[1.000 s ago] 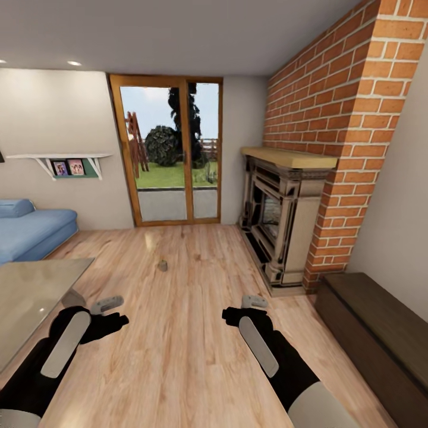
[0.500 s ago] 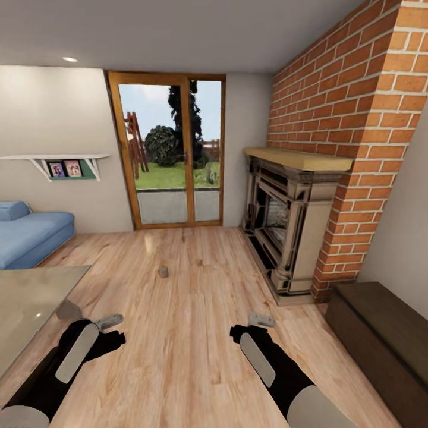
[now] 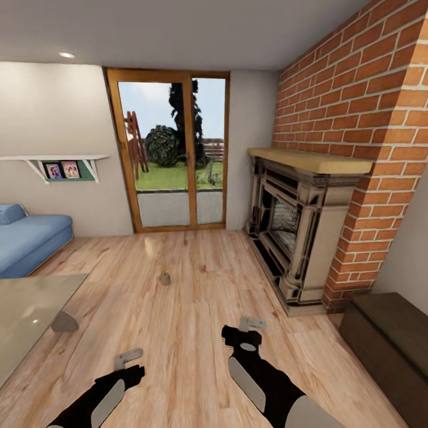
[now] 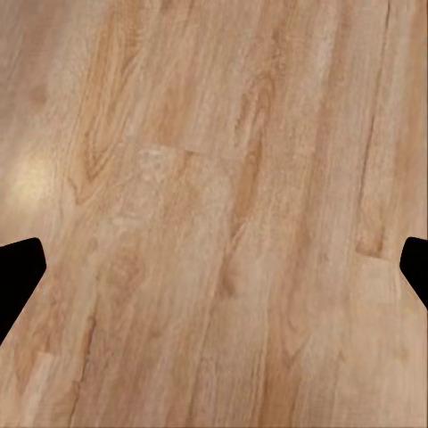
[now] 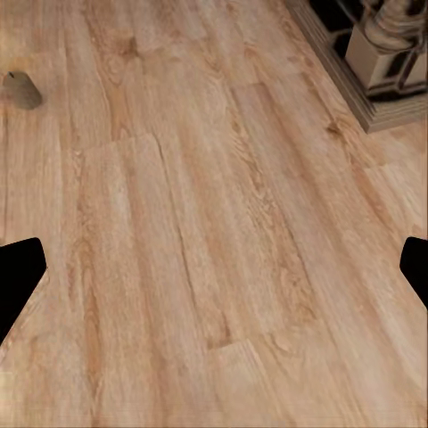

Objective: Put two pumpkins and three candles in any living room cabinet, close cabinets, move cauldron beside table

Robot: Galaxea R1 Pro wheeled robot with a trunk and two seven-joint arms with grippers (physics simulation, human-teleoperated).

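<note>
One candle (image 3: 165,277) is sitting on the floor (image 3: 184,345) ahead, well apart from the table (image 3: 30,306) at left and the cabinet (image 3: 389,345) at right. Both the left gripper (image 3: 128,359) and the right gripper (image 3: 252,324) are hanging wide and empty, so rolling straight up and stopping short before lowering the right arm seems wise.

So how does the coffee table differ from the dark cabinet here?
The table has a pale, reflective glass top, while the cabinet is dark brown matte wood. The table sits at the left of the head view near the blue sofa; the cabinet stands at the right, against the wall beside the brick fireplace. Both are low, flat-topped, and only partly in frame.
</note>
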